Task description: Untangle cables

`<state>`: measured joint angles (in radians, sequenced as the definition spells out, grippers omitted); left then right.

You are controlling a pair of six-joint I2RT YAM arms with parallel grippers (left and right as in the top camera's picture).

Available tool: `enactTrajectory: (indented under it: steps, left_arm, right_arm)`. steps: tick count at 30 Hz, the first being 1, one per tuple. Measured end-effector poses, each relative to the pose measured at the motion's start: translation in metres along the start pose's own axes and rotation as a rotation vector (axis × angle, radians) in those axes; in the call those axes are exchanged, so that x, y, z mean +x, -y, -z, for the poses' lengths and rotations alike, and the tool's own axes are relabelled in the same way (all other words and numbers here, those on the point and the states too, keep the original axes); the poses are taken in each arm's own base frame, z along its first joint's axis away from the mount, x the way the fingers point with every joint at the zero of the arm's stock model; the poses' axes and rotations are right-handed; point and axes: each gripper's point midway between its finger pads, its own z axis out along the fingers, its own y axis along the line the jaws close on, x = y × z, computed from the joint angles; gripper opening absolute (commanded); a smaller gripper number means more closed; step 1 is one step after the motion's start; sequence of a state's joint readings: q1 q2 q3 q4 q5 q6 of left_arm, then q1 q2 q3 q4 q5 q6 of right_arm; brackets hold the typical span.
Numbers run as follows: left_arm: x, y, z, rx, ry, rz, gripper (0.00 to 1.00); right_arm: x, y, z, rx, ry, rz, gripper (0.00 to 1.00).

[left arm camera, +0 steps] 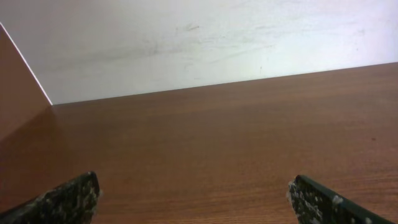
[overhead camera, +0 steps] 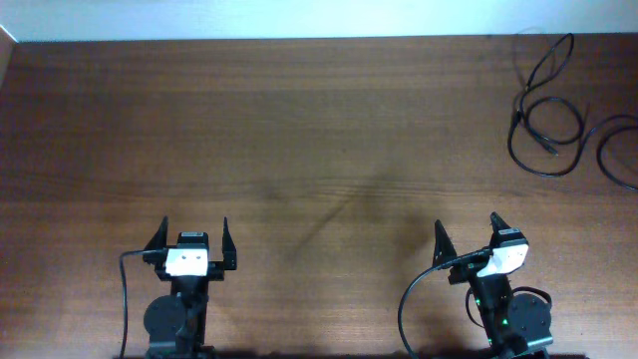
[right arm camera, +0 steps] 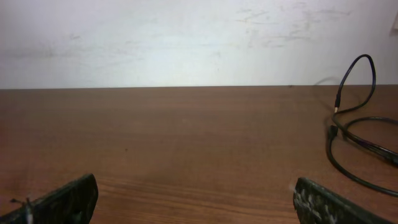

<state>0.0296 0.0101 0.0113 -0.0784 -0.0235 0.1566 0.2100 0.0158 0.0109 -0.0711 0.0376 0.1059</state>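
Cables [overhead camera: 516, 112] lie far ahead and right of our right end effector [overhead camera: 467, 224], the nearer one. It and our left end effector [overhead camera: 194, 227] are wide open, empty.

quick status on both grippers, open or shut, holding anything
left gripper: open, holding nothing
right gripper: open, holding nothing
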Motion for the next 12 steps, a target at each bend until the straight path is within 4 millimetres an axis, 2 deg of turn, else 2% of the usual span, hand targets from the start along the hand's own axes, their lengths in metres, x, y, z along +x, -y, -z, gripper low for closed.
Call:
enactTrajectory:
  steps: [12]
  left_arm:
    - [0.0000, 0.0001, 0.0000, 0.000, 0.000, 0.000, 0.99]
  right_arm:
    - [-0.0001, 0.0000, 0.0000, 0.000, 0.000, 0.000, 0.99]
